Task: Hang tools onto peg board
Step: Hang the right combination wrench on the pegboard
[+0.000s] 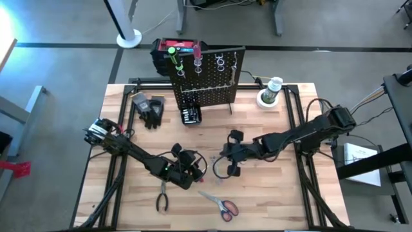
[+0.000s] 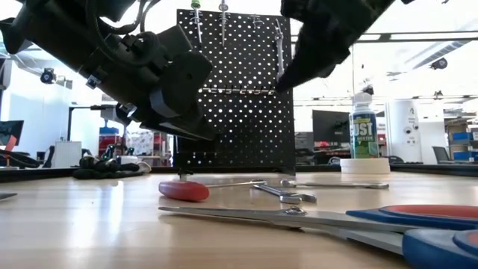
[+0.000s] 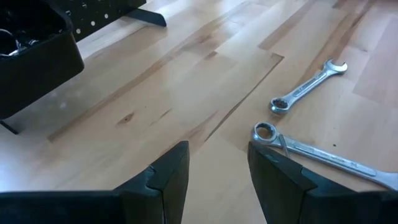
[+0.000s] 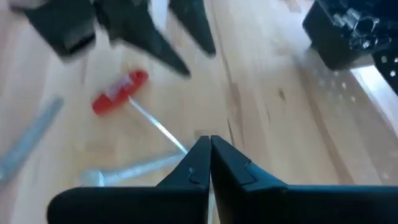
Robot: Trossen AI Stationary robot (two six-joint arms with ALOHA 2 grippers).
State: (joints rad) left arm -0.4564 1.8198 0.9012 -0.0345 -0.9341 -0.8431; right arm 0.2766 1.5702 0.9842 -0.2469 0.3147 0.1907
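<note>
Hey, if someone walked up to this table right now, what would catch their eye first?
Probably the upright black peg board at the table's far edge, with a green-handled screwdriver and a red-handled one already hung on top. Next, the two dark arms meeting mid-table: the left gripper open, the right gripper shut, over two silver wrenches. Red-handled scissors lie near the front edge.

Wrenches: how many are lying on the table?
2. Both lie mid-table between the arms: a shorter wrench, and a longer wrench beside it, nearer the left arm's camera. Others may be hidden under the arms.
</note>
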